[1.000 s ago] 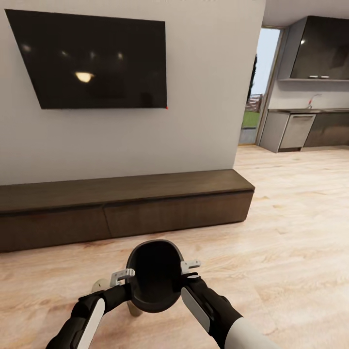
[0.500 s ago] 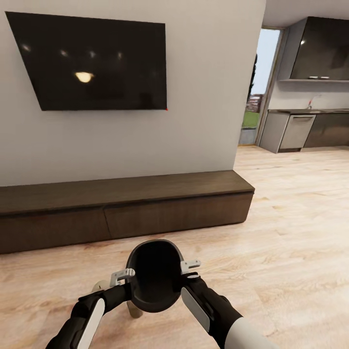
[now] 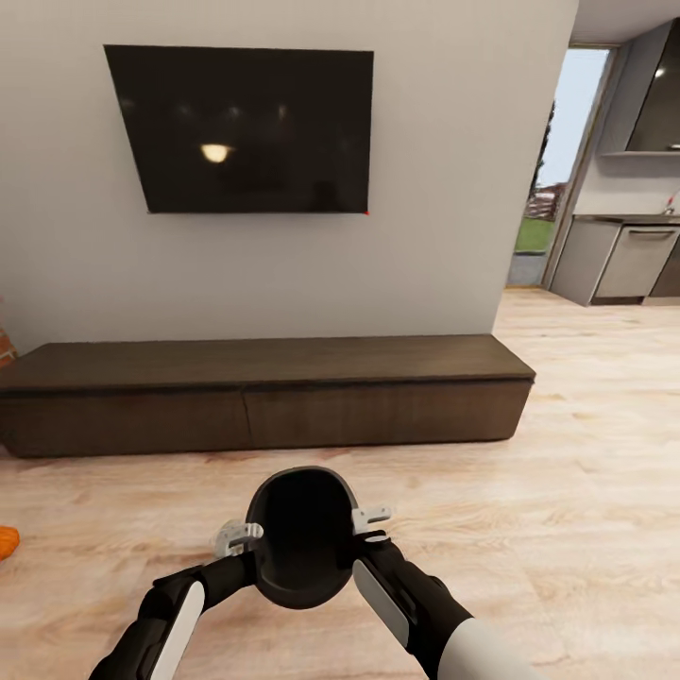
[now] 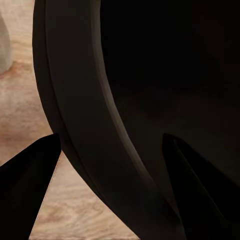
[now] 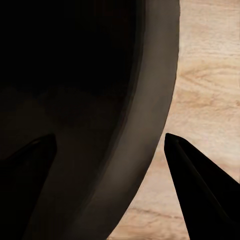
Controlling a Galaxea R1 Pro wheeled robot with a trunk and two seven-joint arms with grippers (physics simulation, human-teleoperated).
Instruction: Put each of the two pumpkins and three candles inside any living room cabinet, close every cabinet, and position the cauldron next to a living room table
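Your view has swung left along the long dark-brown wooden cabinet (image 3: 264, 397), while both tools, left (image 3: 236, 538) and right (image 3: 371, 521), straddle the rigid, bulky black cauldron's (image 3: 300, 548) rim, apparently clenched.

You see an evenly bright, slightly soft render with a lamp's glare on the dark TV screen (image 3: 215, 151), daylight through the far doorway (image 3: 557, 161), and both wrist views nearly black inside the pot (image 4: 165, 75).
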